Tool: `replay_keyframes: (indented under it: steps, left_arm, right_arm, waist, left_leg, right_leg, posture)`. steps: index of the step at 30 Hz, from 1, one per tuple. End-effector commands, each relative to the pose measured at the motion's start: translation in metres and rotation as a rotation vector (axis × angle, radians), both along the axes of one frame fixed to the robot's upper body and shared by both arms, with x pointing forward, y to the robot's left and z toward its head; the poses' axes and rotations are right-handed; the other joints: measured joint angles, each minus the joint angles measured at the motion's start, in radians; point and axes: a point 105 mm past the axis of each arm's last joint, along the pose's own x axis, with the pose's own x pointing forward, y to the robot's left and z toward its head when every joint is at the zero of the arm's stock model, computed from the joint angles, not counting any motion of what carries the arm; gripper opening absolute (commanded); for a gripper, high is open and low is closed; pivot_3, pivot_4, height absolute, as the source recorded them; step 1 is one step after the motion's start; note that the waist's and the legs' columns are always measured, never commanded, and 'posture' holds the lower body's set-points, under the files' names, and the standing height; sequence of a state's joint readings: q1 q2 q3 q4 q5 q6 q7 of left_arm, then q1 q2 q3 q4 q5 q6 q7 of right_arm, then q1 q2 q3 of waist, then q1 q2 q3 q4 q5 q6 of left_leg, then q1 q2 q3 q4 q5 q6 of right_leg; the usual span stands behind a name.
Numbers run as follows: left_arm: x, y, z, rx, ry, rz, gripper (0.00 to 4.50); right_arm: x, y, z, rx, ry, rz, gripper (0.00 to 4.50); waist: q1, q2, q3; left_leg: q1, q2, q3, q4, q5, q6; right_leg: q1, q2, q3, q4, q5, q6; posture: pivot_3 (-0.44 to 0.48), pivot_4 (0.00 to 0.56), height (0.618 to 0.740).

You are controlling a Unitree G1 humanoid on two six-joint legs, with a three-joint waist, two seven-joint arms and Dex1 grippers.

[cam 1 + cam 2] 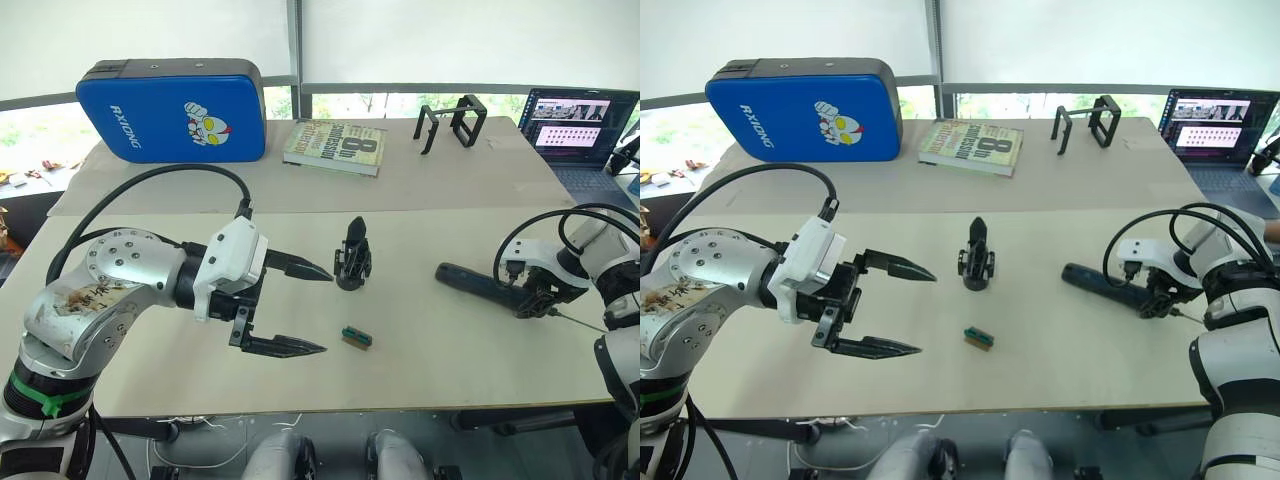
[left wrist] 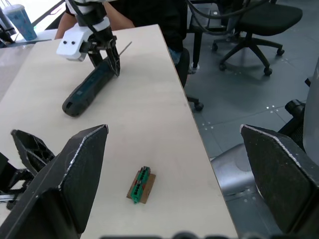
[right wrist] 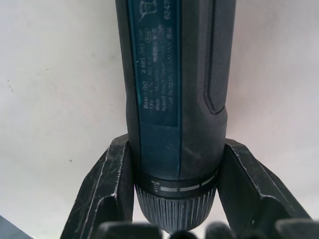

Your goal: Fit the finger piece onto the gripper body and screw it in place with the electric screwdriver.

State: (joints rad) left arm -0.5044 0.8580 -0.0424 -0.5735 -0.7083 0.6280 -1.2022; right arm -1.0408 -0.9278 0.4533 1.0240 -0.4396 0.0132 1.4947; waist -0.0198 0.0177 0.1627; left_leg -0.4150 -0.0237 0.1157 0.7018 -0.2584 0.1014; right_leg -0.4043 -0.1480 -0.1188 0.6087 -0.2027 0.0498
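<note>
In the left eye view the left gripper (image 1: 310, 308) hovers over the table (image 1: 150, 215) toward its near edge, fingers spread wide with nothing between them. The gripper body (image 1: 353, 262) stands upright around the middle of the table, just beyond the tip of the farther finger, its pointed finger up. A small green-and-brown block (image 1: 356, 338) lies nearer the front edge, just beside the tip of the nearer finger. By the right edge the right gripper (image 1: 532, 297) is clamped on the bit end of the electric screwdriver (image 1: 474, 282), which lies flat with its rounded end pointing toward the middle of the table and its thin metal bit toward the right edge. Along the far edge sit a blue case (image 1: 172, 108), a book (image 1: 335, 146) and a black wire-frame stand (image 1: 452, 124), with a laptop (image 1: 580, 128) at the far right corner. The left wrist view looks between the two wide-apart fingers (image 2: 82, 172) at the block, lying close to the table's edge, with the screwdriver and the right gripper farther off. The right wrist view shows the screwdriver's dark barrel and ribbed collar pinched between the two fingers (image 3: 107, 191), both touching its sides, the tool resting on the pale tabletop. The finger piece cannot be made out as a separate part.
</note>
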Motion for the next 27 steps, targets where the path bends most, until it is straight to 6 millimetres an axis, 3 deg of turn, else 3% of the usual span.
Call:
replay_keyframes:
  steps: [1, 3, 7, 9, 12, 14, 18, 22, 27]
  left_arm:
    - [-0.003, -0.004, -0.011, 0.007, -0.042, -0.018, 4.5]
    - [-0.001, -0.003, -0.017, 0.007, -0.026, -0.009, 4.5]
    - [0.005, 0.004, -0.033, 0.015, 0.029, -0.007, 4.5]
    - [0.006, 0.006, -0.036, 0.01, 0.058, -0.009, 4.5]
    - [0.012, 0.009, -0.049, 0.019, 0.071, -0.02, 4.5]
    - [0.018, 0.008, -0.057, 0.012, 0.08, -0.018, 4.5]
    - [0.028, 0.003, -0.071, 0.004, 0.062, -0.019, 4.5]
    - [0.039, -0.005, -0.082, -0.011, 0.05, -0.003, 4.5]
    - [0.041, -0.008, -0.095, -0.011, 0.092, -0.038, 4.5]
  right_arm:
    - [0.001, 0.007, 0.047, 0.063, -0.222, 0.211, 1.92]
    - [-0.007, 0.012, 0.063, 0.152, -0.302, 0.221, 1.92]
    - [-0.031, 0.06, 0.101, 0.639, -0.494, 0.165, 1.92]
    - [-0.041, 0.073, 0.11, 0.752, -0.546, 0.135, 1.92]
    - [-0.066, 0.109, 0.125, 1.066, -0.685, 0.104, 1.92]
    - [-0.083, 0.127, 0.127, 1.209, -0.747, 0.086, 1.92]
    - [-0.097, 0.154, 0.123, 1.399, -0.799, 0.025, 1.92]
    - [-0.103, 0.177, 0.111, 1.46, -0.778, 0.045, 1.92]
    - [-0.109, 0.187, 0.095, 1.479, -0.742, 0.053, 1.92]
  waist:
    - [0.004, 0.003, 0.002]
    - [0.008, 0.003, 0.003]
    - [0.012, 0.003, 0.003]
    - [0.007, 0.003, 0.003]
    - [0.015, 0.003, 0.003]
    - [0.03, 0.003, 0.002]
    - [0.041, 0.002, 0.003]
    - [0.043, 0.001, 0.003]
    - [0.035, 0.001, 0.003]
  left_leg:
    - [0.0, 0.0, 0.0, 0.0, 0.0, 0.0]
    - [0.0, 0.0, 0.0, -0.002, 0.001, 0.0]
    - [0.0, 0.003, -0.001, -0.002, 0.002, -0.001]
    - [0.001, 0.005, -0.001, -0.002, 0.002, -0.002]
    - [0.001, 0.005, -0.001, -0.002, 0.0, -0.007]
    - [0.001, 0.005, -0.002, -0.004, -0.001, -0.008]
    - [-0.001, 0.002, -0.002, -0.004, -0.001, -0.007]
    - [0.0, -0.001, -0.002, -0.004, -0.002, -0.006]
    - [-0.001, -0.001, 0.0, -0.005, 0.002, 0.002]
  right_leg:
    - [-0.001, 0.0, 0.0, 0.0, 0.0, 0.0]
    - [-0.001, -0.001, 0.0, 0.0, -0.001, 0.0]
    - [0.0, -0.001, -0.001, 0.001, -0.001, -0.002]
    - [0.0, -0.001, -0.001, 0.002, -0.002, -0.003]
    - [-0.001, -0.001, -0.001, 0.003, -0.001, -0.004]
    - [-0.002, -0.001, -0.002, 0.003, -0.002, -0.005]
    - [-0.002, -0.003, -0.001, 0.003, -0.001, -0.004]
    - [-0.002, -0.004, -0.001, 0.002, 0.001, -0.001]
    - [-0.003, -0.001, -0.001, 0.002, 0.001, -0.002]
  posture:
    - [0.0, 0.15, 0.74]
    - [0.0, 0.15, 0.74]
    - [0.0, 0.15, 0.74]
    - [0.0, 0.15, 0.74]
    - [0.0, 0.15, 0.74]
    - [0.0, 0.15, 0.74]
    - [0.0, 0.15, 0.74]
    - [0.0, 0.15, 0.74]
    - [0.0, 0.15, 0.74]
